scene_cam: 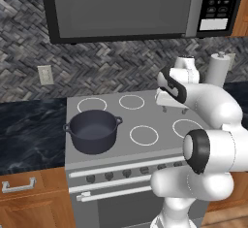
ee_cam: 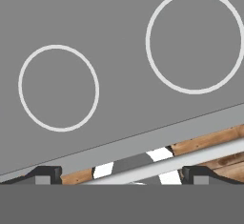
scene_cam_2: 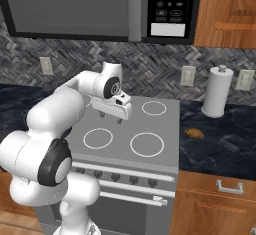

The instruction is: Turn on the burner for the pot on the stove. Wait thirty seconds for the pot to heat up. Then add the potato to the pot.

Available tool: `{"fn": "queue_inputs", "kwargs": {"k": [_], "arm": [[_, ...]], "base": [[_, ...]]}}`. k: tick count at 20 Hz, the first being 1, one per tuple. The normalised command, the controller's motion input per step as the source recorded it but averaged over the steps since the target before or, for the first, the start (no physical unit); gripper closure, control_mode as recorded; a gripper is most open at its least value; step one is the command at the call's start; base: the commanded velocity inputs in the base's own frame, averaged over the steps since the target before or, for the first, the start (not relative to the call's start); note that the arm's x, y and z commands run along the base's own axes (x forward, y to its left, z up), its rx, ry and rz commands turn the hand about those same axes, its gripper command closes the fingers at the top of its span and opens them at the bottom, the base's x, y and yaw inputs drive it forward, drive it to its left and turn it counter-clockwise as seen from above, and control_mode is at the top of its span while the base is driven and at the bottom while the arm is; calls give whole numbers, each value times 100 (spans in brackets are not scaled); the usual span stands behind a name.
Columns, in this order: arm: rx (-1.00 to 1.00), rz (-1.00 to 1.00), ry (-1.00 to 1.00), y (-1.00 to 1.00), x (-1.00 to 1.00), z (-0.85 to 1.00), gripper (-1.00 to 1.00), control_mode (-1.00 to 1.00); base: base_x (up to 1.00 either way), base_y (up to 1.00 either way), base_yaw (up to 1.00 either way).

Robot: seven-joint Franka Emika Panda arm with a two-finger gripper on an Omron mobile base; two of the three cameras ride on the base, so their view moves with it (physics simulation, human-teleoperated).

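Step in hand: the first one, burner on; judged not yet done, since the hand is nowhere near a knob.

Hand (scene_cam_2: 111,115) hovers over the middle of the stove (scene_cam: 167,113) top, pointing down, above bare steel between the white rings. Jaws stand wide apart, empty; in the hand view both fingertips (ee_cam: 46,173) sit far out toward the two lower corners w/ nothing between them. That view looks down on two burner rings and the stove's front edge.

Pot (scene_cam: 93,131) sits on the front-left ring, upright, looks empty, no lid. Well apart from the hand.

Potato (scene_cam_2: 193,133) lies on the dark desk (scene_cam_2: 220,144) right of the stove, near the front of the paper towel roll (scene_cam_2: 217,91), not touching it. Untouched.

Knob row (scene_cam: 127,173) runs along the stove front, below the top edge, above the bar handle (scene_cam: 118,193).

Next move, as a guess: arm has to drop and come back toward the front panel, then pick the knob that maps to the front-left ring. Which knob that is can't be told from here; likely one at the left end. Needs jaws narrowed around a small knob, then a twist. Risk: wrong knob = wrong burner lit, pot stays cold.
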Motion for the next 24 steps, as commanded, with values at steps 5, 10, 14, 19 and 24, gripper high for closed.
{"fn": "queue_inputs", "kwargs": {"k": [5,10,14,19,24], "arm": [[0,0,0,0,0,0,-100,-100],[0,0,0,0,0,0,-100,-100],[0,0,0,0,0,0,-100,-100],[0,0,0,0,0,0,-100,-100],[0,0,0,0,0,0,-100,-100]], "base": [[0,0,0],[0,0,0],[0,0,0],[0,0,0],[0,0,0]]}}
